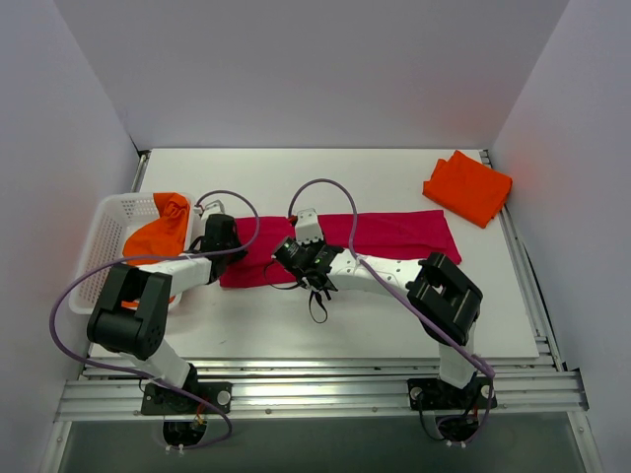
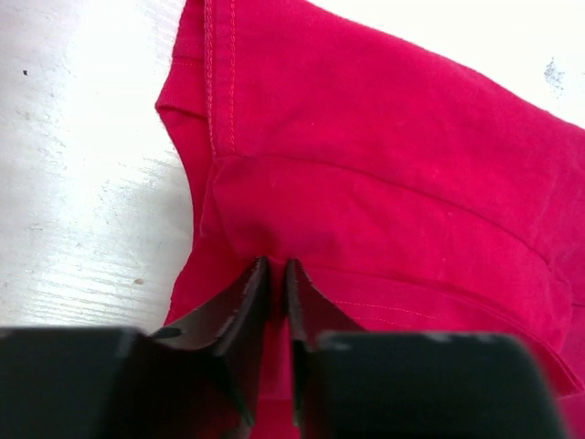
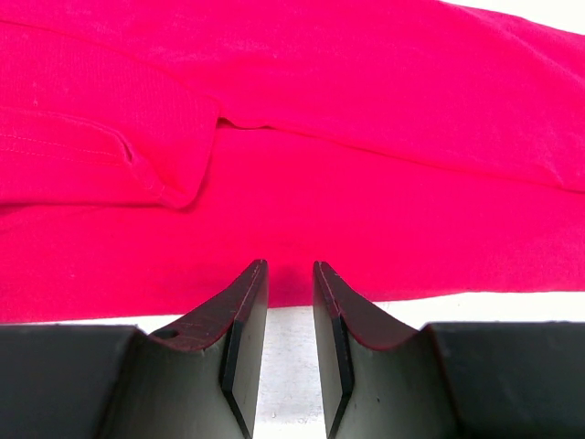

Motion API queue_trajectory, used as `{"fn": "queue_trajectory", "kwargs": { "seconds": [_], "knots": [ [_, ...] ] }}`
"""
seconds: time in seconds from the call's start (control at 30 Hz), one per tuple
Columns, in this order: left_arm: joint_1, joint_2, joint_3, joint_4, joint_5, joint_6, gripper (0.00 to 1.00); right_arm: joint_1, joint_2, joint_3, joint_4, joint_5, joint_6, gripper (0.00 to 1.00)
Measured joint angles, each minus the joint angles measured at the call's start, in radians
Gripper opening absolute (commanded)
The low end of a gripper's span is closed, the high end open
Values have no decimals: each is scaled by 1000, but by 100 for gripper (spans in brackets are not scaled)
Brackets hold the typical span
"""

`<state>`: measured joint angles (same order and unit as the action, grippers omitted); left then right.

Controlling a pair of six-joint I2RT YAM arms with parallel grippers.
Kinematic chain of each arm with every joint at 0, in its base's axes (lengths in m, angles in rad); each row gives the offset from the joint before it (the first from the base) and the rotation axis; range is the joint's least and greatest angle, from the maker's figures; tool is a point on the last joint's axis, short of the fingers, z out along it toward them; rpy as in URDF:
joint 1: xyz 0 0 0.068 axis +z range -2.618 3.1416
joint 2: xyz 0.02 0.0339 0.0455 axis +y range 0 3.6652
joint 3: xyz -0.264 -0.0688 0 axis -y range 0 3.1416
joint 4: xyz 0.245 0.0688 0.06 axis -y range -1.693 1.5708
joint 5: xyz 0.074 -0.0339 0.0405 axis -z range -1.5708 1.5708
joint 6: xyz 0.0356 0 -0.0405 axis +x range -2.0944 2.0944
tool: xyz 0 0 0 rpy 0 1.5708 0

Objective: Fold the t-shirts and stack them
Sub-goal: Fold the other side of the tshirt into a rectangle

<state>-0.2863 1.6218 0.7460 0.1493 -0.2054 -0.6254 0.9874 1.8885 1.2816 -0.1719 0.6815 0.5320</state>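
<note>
Left wrist: crimson t-shirt (image 2: 384, 183), partly offscreen.

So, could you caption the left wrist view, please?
Left end effector pinching the crimson t-shirt on the white table.

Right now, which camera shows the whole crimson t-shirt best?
The top external view: the crimson t-shirt lies there as a full long strip. The left wrist view shows only one stitched end, the right wrist view only its middle part.

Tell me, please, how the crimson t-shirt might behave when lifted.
Probably floppy: the crimson t-shirt lies flat with soft creases, so it should drape. Likely light, being thin cloth. Pushed, it might bunch rather than slide.
</note>
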Motion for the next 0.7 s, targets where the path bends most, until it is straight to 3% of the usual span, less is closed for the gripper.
{"fn": "queue_trajectory", "kwargs": {
  "seconds": [0.13, 0.37, 0.7],
  "knots": [
    [0, 0, 4, 0, 0, 0, 12, 0, 0, 0, 0, 0, 0, 23],
    [-2, -35, 5, -27, 0, 0, 10, 0, 0, 0, 1, 0, 0, 23],
    [-59, -307, -22, -65, -5, 9, 11, 0, 2, 0, 4, 0, 3, 23]
  ]
}}
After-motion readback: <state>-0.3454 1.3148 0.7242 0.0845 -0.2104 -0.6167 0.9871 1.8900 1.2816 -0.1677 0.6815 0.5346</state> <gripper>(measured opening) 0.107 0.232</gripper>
